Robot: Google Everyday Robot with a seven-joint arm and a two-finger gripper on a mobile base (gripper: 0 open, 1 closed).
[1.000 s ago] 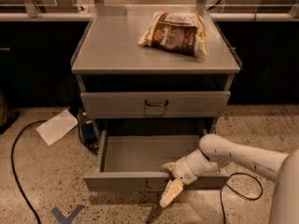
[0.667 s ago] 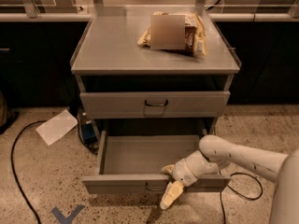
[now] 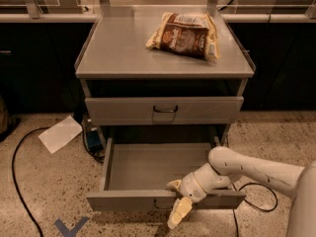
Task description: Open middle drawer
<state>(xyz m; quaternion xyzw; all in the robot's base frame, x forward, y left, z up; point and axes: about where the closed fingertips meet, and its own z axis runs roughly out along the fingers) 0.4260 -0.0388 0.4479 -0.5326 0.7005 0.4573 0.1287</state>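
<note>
The middle drawer is the lower of the two drawers in view. It stands pulled well out, and its plain grey tray is bare. My gripper is at the centre of its low front, right where the handle sits, reaching in from the right on a white arm. The handle is mostly visible just left of the gripper. The drawer above is closed, and its dark loop handle shows.
A brown snack bag lies on the grey cabinet top. A sheet of paper and a black cable lie on the speckled floor at left. Another cable loops at right. Blue tape marks the floor.
The drawer front and my gripper have come slightly further out toward the camera. The cabinet and the closed drawer have not moved.
</note>
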